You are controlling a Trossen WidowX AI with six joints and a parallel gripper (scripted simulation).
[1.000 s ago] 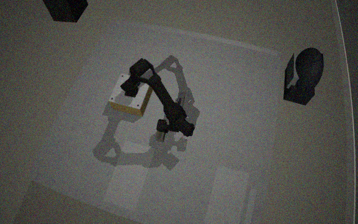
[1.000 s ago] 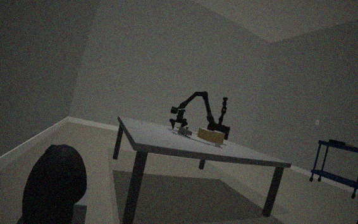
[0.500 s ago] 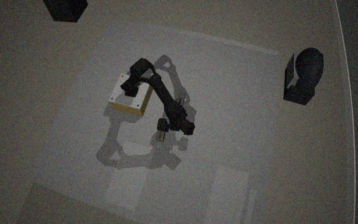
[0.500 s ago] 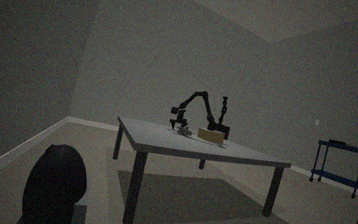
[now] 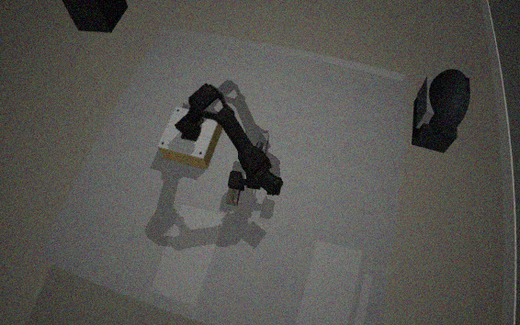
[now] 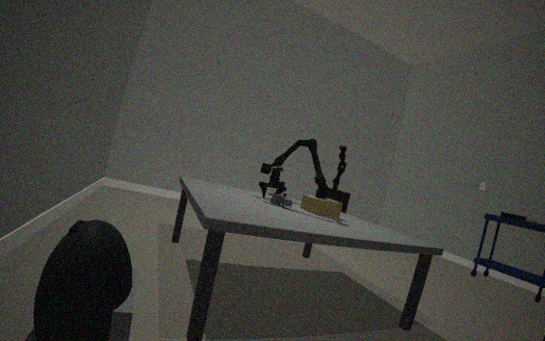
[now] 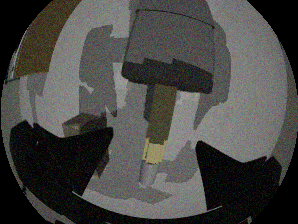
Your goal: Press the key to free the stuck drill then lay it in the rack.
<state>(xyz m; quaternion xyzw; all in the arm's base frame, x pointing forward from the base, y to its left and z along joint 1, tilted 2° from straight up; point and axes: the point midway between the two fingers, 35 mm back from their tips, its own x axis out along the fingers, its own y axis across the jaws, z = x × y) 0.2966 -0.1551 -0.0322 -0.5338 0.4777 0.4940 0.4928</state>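
My gripper (image 5: 239, 183) (image 6: 271, 189) (image 7: 156, 139) is open and empty, and hangs just above the table. In the wrist view the drill (image 7: 160, 112) lies between and beyond the spread fingers: a brownish shaft with a yellowish tip, its far end stuck in a grey housing (image 7: 174, 26) with a dark collar. A small dark block (image 7: 83, 123), perhaps the key, sits left of the shaft. In the top view the drill (image 5: 233, 197) is hidden under the gripper. In the exterior view the grey fixture (image 6: 281, 199) lies just below the fingers.
A tan box with a white top (image 5: 190, 149) (image 6: 322, 206) (image 7: 40, 36) stands beside the arm's base on the grey table (image 6: 231, 212). A dark rounded chair (image 5: 443, 107) (image 6: 82, 279) and a blue cart (image 6: 510, 241) stand on the floor away from the table.
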